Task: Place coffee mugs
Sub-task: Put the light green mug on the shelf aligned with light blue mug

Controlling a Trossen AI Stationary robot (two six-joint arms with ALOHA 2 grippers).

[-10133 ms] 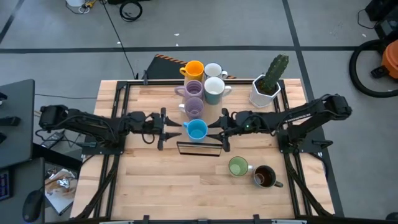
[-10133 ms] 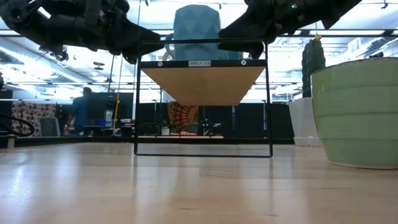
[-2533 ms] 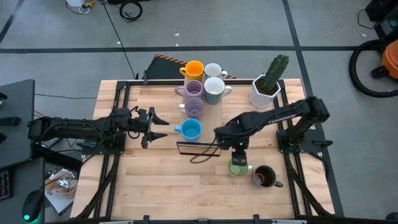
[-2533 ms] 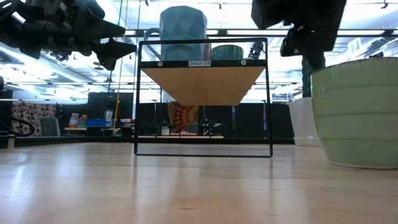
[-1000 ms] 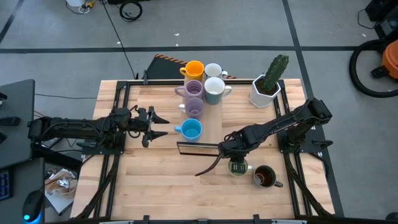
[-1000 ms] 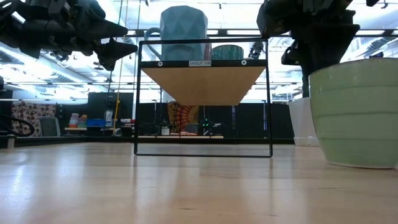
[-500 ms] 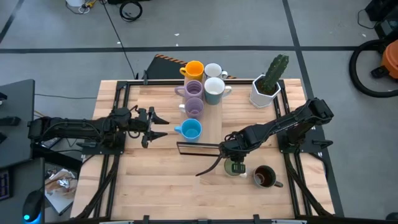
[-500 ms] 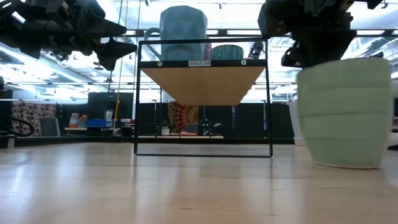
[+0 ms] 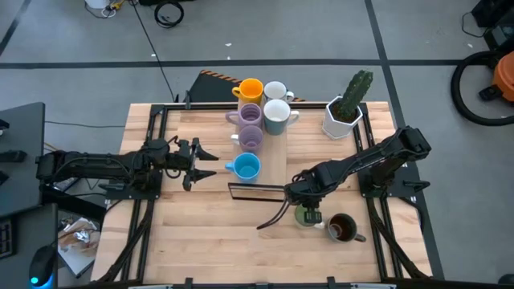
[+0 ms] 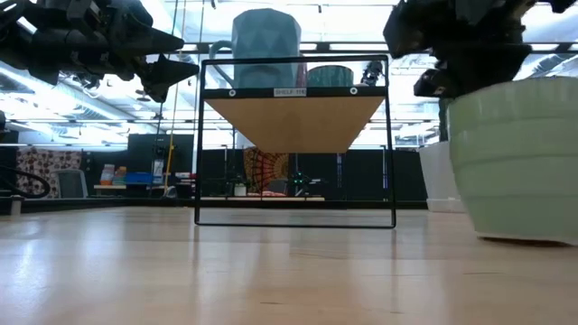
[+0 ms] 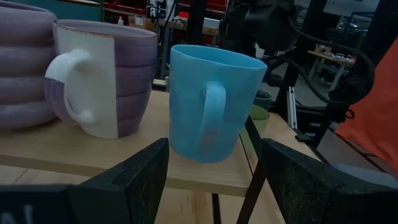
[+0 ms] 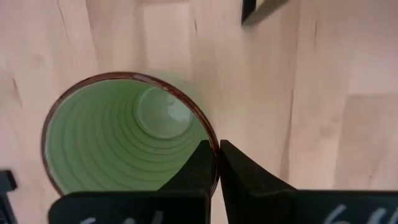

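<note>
Green mug [image 12: 127, 140] sits directly under my right pincer [image 12: 217, 163], whose two fingers are pinched together on the mug's reddish-brown rim: one finger inside the green ribbed interior, the other outside the wall. From above, this right pincer [image 9: 303, 205] hangs over the green mug [image 9: 307, 215] on the wooden table [image 9: 201, 241], just on the near side of a black wire shelf frame [image 9: 257, 193]. At table height the green mug [image 10: 515, 162] fills the edge of the picture with my dark gripper body above it.

Just beside the green mug, on the side away from the shelf, stands the dark brown mug [image 9: 341, 229], upright and open-mouthed.

Beyond the shelf frame, on a light wooden shelf board, stands the blue mug [image 9: 246, 167], its handle facing my left arm. Farther along the board are two purple mugs [image 9: 250, 127], then the orange mug [image 9: 250, 88] and two white mugs [image 9: 276, 109] at the far end. A white faceted pot with a cactus [image 9: 347, 108] stands off to the side, near my right arm's base.

My left pincer [image 9: 205, 164] waits well apart from the right one, level with the blue mug and near its handle, fingers spread wide. Its own camera looks between those spread fingers [image 11: 134, 180] at the blue mug [image 11: 211, 102], with a purple mug [image 11: 106, 78] next to it.
</note>
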